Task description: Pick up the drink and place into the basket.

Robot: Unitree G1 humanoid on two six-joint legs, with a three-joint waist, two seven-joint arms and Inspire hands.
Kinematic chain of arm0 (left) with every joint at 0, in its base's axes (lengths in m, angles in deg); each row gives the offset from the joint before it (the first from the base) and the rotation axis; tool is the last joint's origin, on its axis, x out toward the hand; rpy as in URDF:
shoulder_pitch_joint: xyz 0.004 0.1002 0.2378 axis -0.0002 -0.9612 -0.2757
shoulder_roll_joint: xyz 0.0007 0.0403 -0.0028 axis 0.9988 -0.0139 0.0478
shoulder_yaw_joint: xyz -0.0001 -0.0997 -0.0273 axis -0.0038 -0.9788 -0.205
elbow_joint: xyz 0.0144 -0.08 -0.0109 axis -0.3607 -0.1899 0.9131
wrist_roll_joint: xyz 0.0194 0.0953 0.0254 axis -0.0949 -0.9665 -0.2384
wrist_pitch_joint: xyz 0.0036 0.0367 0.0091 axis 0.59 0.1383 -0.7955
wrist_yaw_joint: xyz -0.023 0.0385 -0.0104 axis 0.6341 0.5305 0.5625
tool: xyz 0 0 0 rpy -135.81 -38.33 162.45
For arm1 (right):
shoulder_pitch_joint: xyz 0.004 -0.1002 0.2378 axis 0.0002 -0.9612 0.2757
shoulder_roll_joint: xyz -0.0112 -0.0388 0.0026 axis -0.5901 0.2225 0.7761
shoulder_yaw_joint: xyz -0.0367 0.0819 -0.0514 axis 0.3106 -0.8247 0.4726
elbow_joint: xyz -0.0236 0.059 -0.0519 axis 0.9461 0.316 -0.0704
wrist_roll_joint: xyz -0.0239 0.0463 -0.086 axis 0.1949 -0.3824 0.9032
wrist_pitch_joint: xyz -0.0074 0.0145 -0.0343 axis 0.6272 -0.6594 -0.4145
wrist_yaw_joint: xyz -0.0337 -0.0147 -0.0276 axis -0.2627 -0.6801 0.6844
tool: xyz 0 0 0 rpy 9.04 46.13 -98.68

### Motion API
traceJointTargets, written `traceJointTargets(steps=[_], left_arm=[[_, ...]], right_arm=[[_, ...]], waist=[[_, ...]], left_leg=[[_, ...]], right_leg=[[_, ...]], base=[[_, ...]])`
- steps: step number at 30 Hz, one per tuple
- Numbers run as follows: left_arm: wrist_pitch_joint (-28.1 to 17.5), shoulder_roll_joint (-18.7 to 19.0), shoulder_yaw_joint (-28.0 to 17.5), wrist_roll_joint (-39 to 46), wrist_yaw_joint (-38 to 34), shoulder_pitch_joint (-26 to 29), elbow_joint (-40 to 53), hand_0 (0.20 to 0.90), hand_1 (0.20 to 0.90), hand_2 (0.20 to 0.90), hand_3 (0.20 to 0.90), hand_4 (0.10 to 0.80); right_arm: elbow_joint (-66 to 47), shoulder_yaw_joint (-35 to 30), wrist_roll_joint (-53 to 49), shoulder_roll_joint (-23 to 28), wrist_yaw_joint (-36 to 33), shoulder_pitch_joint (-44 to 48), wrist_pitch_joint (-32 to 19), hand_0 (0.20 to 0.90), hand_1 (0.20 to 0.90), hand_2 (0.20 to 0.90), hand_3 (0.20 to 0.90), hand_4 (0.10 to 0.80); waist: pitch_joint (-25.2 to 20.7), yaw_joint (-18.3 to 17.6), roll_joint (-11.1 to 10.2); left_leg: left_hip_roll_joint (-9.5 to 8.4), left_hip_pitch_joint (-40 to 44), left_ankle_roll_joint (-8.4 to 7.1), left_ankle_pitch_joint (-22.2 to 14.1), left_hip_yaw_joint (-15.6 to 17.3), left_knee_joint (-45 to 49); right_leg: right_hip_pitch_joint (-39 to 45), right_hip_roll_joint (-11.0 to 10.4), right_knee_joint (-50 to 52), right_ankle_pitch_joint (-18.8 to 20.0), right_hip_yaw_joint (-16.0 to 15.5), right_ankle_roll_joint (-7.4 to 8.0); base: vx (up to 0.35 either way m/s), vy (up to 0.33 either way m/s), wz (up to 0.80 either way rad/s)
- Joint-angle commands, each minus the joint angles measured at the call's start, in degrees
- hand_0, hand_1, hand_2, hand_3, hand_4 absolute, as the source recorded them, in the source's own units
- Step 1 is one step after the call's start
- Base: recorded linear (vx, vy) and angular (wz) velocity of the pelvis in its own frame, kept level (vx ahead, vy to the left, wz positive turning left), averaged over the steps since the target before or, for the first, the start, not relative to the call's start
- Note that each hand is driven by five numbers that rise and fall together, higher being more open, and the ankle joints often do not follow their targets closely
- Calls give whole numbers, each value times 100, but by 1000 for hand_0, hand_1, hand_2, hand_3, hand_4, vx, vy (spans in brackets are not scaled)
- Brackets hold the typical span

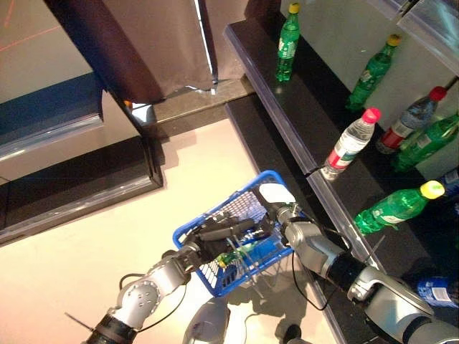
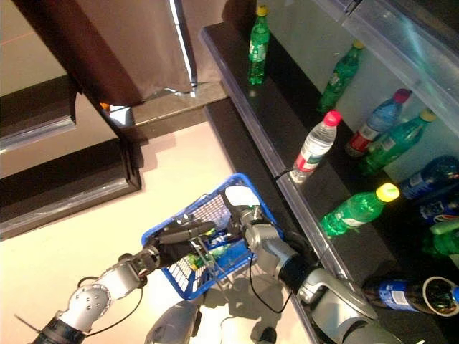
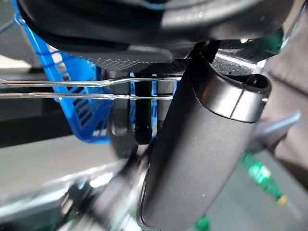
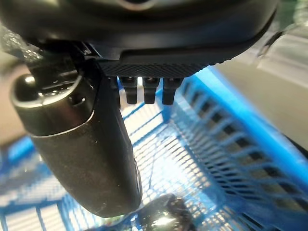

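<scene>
left eye view shows my left hand curled round the wire handles of the blue basket, holding it up off the pale floor beside the dark shelf. my right hand hangs over the basket's mouth, white back uppermost; in its own wrist view the fingers look loose and straight above the blue mesh with nothing between them, so i take it as released. a green drink bottle lies down inside the basket (only part of it shows past the wires), so i judge the placing step as good as done. next i would lift the right hand clear of the rim without snagging the handles. more bottles stand on the shelf: green ones and a clear one with a pink cap. a brown curtain hangs beyond.
</scene>
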Motion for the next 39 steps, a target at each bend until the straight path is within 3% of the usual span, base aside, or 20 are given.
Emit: traceJointTargets(steps=[1,9,13,20,22,24,33,39], left_arm=[[-875,-517,-506,716,849,328,2095,300,300,300,200,100],[-1188,-673,-1014,126,442,-502,1665,300,300,300,200,100],[-1715,-683,-1049,-349,404,-784,1252,300,300,300,200,100],[-2322,-738,-1063,-1028,373,-991,421,300,300,300,200,100],[-2441,-751,-1076,-1155,397,-1087,206,300,300,300,200,100],[-2621,-799,-1151,-1217,690,-1277,-224,300,300,300,200,100],[-2943,-878,-1125,-1461,926,-1443,-1277,300,300,300,200,100],[-3149,-975,-1054,-1388,1093,-1446,-1641,300,300,300,200,100]], right_arm=[[-489,-184,-36,382,-516,-28,-101,900,900,900,900,800],[-2169,-1377,-493,991,-787,-1847,-707,900,900,900,900,800],[-2489,-1789,-1091,1133,-811,-2458,-1114,900,900,900,900,800],[-2397,-2157,-1999,936,-406,-3119,-1875,900,900,900,900,800],[-2385,-2251,-2777,829,-187,-3363,-2033,900,900,900,900,800],[-2203,-2410,-3056,643,88,-3743,-2480,900,900,900,900,800],[-1660,-2546,-4085,310,886,-4148,-2952,900,900,900,900,800],[-1250,-2502,-4195,132,765,-4119,-3018,900,900,900,900,800]], waist=[[-863,102,45],[-984,-136,-85],[-1013,-228,-140],[-1093,-410,-200],[-1115,-455,-206],[-1142,-512,-223],[-1188,-606,-232],[-1206,-616,-231]], left_leg=[[435,924,-178,-1081,437,-18],[528,1137,-216,-1164,563,-18],[595,1234,-254,-1188,651,-18],[686,1314,-306,-1170,796,-18],[700,1319,-308,-1161,819,-18],[725,1353,-312,-1166,889,-18],[770,1378,-324,-1180,1025,-18],[809,1371,-353,-1175,1091,-18]], right_leg=[[-731,-134,-66,700,254,-218],[-582,-51,-70,633,401,-161],[-520,-4,-70,620,432,-152],[-470,37,-70,621,447,-148],[-474,42,-70,625,452,-144],[-471,38,-70,634,463,-143],[-502,10,-70,655,473,-111],[-533,-28,-70,679,410,-87]], base=[[41,-24,-4],[33,-31,-11],[-3,-58,-15],[-13,-35,-5],[-20,-27,-7],[-7,-14,-10],[-21,-13,-7],[-24,-24,-8]])
